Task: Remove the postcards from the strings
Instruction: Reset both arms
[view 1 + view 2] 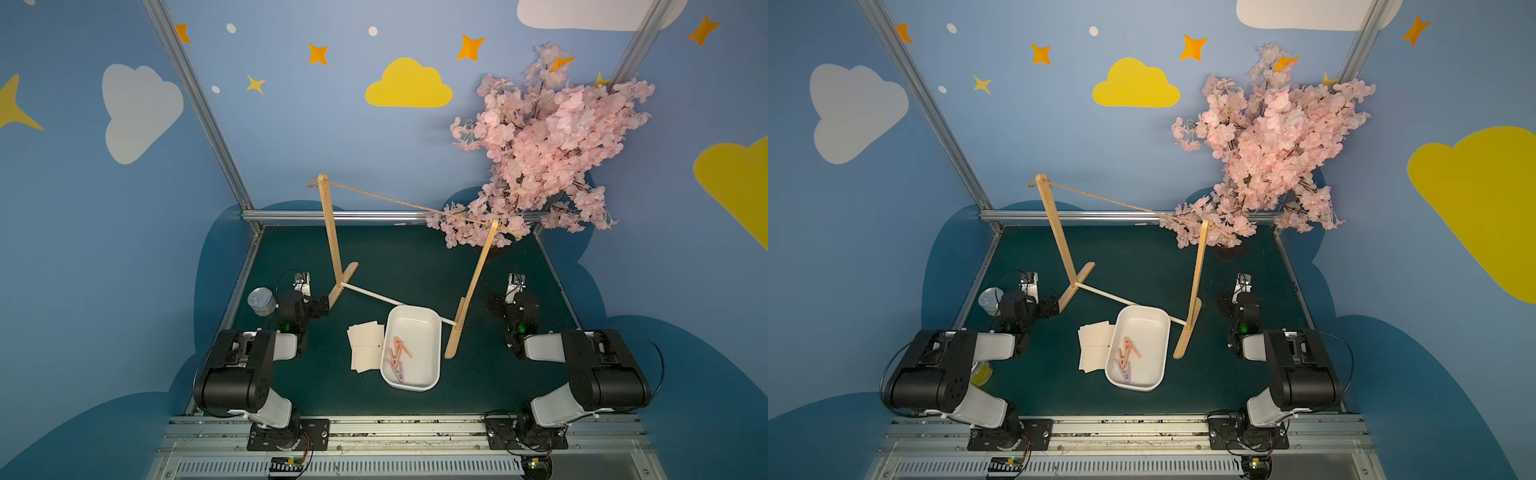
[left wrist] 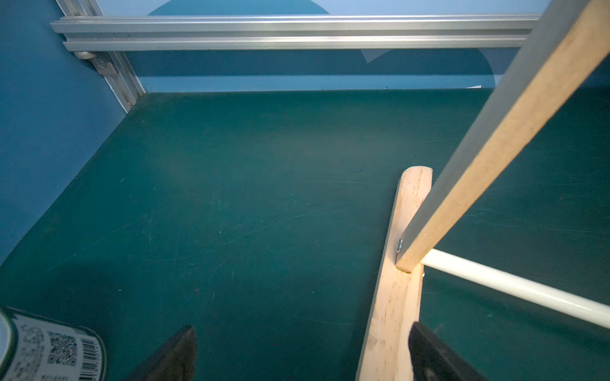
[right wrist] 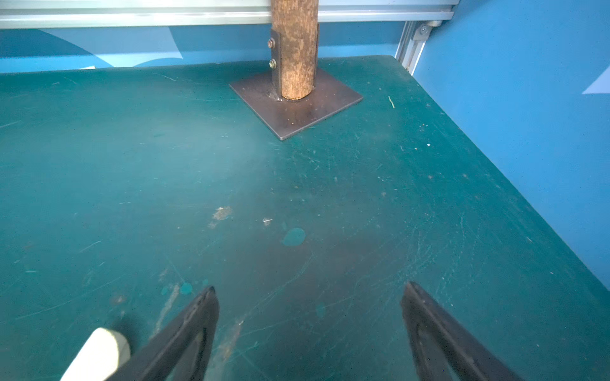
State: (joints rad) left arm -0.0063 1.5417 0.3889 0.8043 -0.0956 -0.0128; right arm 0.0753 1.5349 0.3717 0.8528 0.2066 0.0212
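The postcards (image 1: 365, 345) (image 1: 1096, 345) lie in a loose white stack on the green table, just left of a white tray. The string (image 1: 395, 201) (image 1: 1113, 201) runs bare between the tops of two wooden posts, with nothing hanging from it. My left gripper (image 1: 320, 305) (image 2: 302, 326) is open and low, beside the left post's foot (image 2: 396, 297), which reaches in next to one finger. My right gripper (image 1: 496, 305) (image 3: 310, 286) is open over bare table, to the right of the right post (image 1: 478, 274).
The white tray (image 1: 415, 308) holds pink and purple clothespins (image 1: 399, 357). A white rod (image 1: 374, 295) joins the posts' feet. A tin can (image 1: 262, 301) stands at the left edge. A pink blossom tree (image 1: 540, 145) stands on a metal plate (image 3: 297, 115) at the back right.
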